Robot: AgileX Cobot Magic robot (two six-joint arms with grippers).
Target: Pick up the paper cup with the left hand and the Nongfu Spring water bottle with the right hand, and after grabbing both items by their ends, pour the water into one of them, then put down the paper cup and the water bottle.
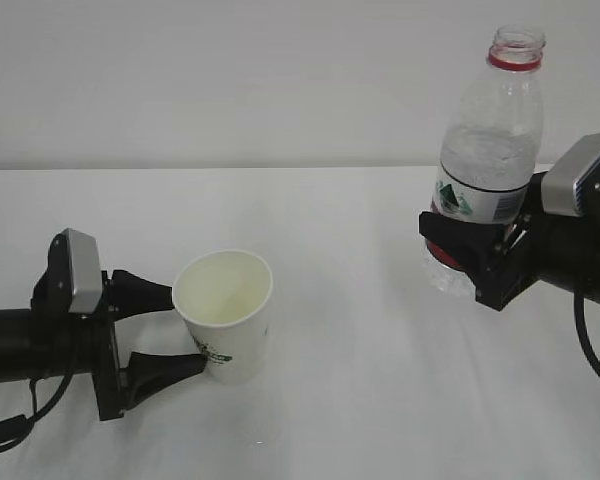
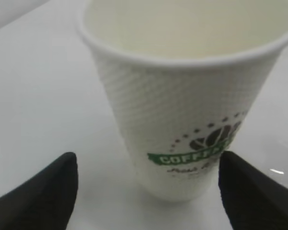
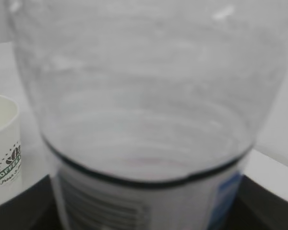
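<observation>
Two black robot pincers work over a plain white tabletop (image 1: 360, 400). Left hand (image 1: 175, 332) stands wide open, its tapered fingers (image 2: 36, 196) flanking the white dimpled paper cup (image 1: 225, 315) with the green logo, apparently not touching it; the cup stands upright on the table. Right of the cup and raised above the surface, the right hand (image 1: 470, 255) clamps the clear plastic Nongfu Spring water bottle (image 1: 490, 140) at its lower body, upright, uncapped, red neck ring on top. Behind runs a bare pale wall (image 1: 230, 80)
</observation>
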